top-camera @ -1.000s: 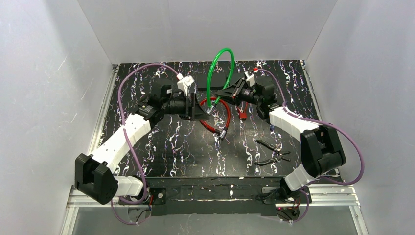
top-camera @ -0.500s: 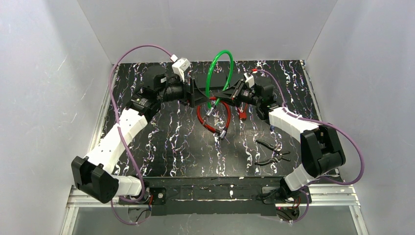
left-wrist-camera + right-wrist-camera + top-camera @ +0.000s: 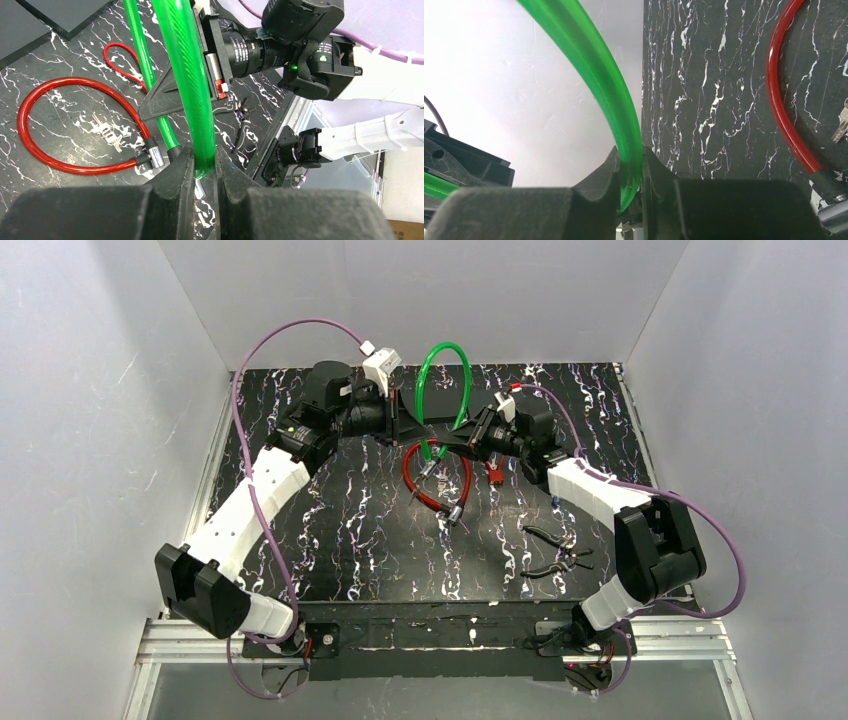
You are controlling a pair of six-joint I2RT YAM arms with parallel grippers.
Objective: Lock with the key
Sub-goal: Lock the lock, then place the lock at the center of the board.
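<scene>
A green cable lock [image 3: 446, 350] arches up over the back middle of the table. My left gripper [image 3: 418, 426] is shut on one end of it, and the green cable [image 3: 187, 75] runs between my fingers [image 3: 204, 172]. My right gripper [image 3: 452, 440] is shut on the other end, with the cable [image 3: 589, 65] pinched in my jaws [image 3: 630, 170]. The two grippers face each other, close together. A red cable lock [image 3: 410, 476] lies looped on the table below them. A bunch of keys [image 3: 107, 134] lies inside its loop. The green lock's end fittings are mostly hidden by my fingers.
Black pliers [image 3: 555, 550] lie at the front right. A small red-handled item [image 3: 495, 472] lies under the right wrist. Flat black plates [image 3: 55, 15] lie at the back of the marbled black table [image 3: 330, 530]. White walls enclose three sides.
My left arm has risen and swung toward the back, carrying its end of the green cable. The green loop has shifted left and become rounder. The right gripper has moved slightly left.
</scene>
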